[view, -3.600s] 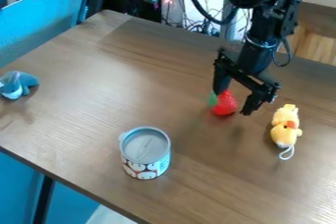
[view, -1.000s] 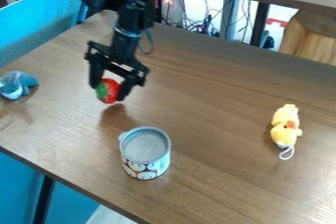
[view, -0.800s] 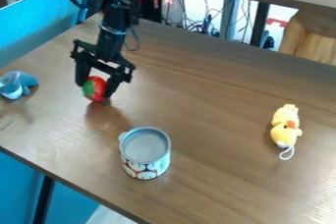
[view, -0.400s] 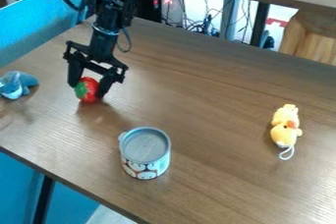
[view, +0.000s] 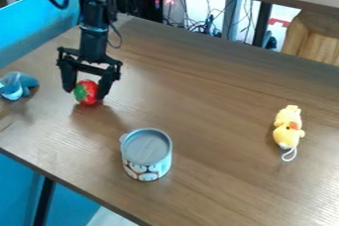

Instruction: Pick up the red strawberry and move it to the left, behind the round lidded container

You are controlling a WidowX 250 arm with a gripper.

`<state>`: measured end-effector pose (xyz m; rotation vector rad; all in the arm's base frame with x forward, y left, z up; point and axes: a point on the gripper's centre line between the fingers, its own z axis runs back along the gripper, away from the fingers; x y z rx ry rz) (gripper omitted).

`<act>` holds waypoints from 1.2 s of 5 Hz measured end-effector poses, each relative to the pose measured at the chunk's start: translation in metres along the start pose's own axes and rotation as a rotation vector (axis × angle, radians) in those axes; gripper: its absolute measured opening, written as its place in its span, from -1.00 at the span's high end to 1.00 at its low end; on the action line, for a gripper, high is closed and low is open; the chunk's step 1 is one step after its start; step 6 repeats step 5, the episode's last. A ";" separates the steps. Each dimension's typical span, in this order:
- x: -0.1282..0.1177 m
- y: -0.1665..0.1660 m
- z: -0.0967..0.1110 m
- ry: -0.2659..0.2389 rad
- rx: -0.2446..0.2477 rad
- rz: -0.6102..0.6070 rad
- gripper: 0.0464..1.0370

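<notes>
red strawberry [view: 88, 91] on table between open black fingers [view: 84, 94]

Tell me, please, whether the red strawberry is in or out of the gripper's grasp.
Out: the strawberry sits between the open fingers of the gripper, with one finger on each side.

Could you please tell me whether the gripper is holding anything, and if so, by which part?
The black two-finger gripper holds nothing: it is open around a rounded red toy strawberry with a green top, its fingers on opposite sides of the fruit's body.
</notes>
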<state>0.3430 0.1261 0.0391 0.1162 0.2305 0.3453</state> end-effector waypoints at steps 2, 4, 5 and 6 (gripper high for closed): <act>-0.051 -0.002 0.068 -0.232 -0.075 -0.054 -0.94; -0.101 -0.058 0.075 -0.230 -0.120 -0.389 -0.94; -0.110 -0.075 0.064 -0.219 -0.103 -0.462 -0.94; -0.110 -0.075 0.064 -0.219 -0.103 -0.462 -0.94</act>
